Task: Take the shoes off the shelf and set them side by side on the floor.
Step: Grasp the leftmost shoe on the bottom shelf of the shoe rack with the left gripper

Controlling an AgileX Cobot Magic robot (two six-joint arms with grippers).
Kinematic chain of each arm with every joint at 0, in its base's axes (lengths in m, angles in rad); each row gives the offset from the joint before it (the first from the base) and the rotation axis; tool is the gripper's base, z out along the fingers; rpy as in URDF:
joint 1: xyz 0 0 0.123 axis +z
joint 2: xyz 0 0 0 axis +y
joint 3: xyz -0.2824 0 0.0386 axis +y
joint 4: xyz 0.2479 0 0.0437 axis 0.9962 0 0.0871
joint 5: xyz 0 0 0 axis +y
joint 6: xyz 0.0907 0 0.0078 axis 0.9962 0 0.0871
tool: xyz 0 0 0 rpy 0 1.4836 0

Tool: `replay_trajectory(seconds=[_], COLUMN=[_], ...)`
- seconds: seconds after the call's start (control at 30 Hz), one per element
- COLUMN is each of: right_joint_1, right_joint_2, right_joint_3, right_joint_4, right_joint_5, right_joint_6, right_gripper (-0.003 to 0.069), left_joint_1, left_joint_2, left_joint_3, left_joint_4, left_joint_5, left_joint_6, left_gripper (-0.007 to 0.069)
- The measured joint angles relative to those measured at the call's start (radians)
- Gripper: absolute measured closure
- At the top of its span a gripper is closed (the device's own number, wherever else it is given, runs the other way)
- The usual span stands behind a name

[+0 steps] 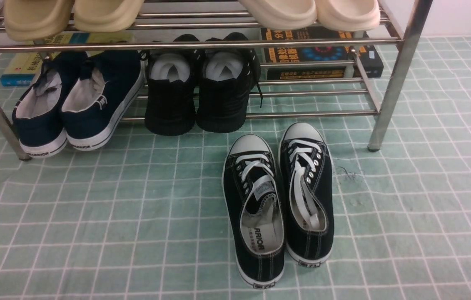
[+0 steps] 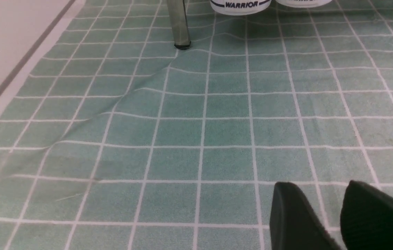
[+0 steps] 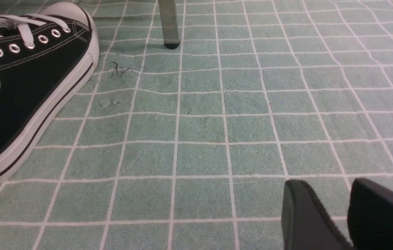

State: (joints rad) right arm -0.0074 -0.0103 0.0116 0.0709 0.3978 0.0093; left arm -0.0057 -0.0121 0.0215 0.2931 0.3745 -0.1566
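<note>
The navy shoes (image 1: pixel 81 104) are seen whole only in the front view, at the left end of the lower tier of the shelf (image 1: pixel 389 83). The left end effector (image 2: pixel 319 189) and right end effector (image 3: pixel 328 185), narrowly parted and empty, are shown only by the wrist views.

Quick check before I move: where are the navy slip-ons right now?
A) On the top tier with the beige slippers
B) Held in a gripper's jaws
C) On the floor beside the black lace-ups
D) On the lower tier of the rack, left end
D: the navy slip-ons sit heels-out at the left end of the lower tier of the rack, beside the paper-stuffed black shoes; only the black lace-ups are on the floor.
</note>
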Motion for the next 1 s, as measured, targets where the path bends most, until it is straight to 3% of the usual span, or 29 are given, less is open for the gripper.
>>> replay_trajectory(seconds=[0.13,0.57,0.63,0.73,0.83,1.0], right_joint_1=[0.000,0.000,0.000,0.000,0.000,0.000], right_joint_2=[0.000,0.000,0.000,0.000,0.000,0.000], right_joint_3=[0.000,0.000,0.000,0.000,0.000,0.000], right_joint_4=[0.000,0.000,0.000,0.000,0.000,0.000], right_joint_5=[0.000,0.000,0.000,0.000,0.000,0.000], right_joint_6=[0.000,0.000,0.000,0.000,0.000,0.000], right_gripper=[0.0433,0.0432,0.0432,0.0432,0.0432,0.0432], left_joint_1=[0.000,0.000,0.000,0.000,0.000,0.000], left_joint_2=[0.000,0.000,0.000,0.000,0.000,0.000], left_joint_3=[0.000,0.000,0.000,0.001,0.002,0.003], left_joint_4=[0.096,0.108,-0.020,-0.324,-0.520,-0.623], left_joint_5=[0.012,0.014,-0.008,-0.026,-0.026,-0.023], left_joint_6=[0.000,-0.032,-0.166,-0.433,-0.637,-0.791], left_gripper=[0.0382,0.0382,0.0382,0.0382,0.0382,0.0382])
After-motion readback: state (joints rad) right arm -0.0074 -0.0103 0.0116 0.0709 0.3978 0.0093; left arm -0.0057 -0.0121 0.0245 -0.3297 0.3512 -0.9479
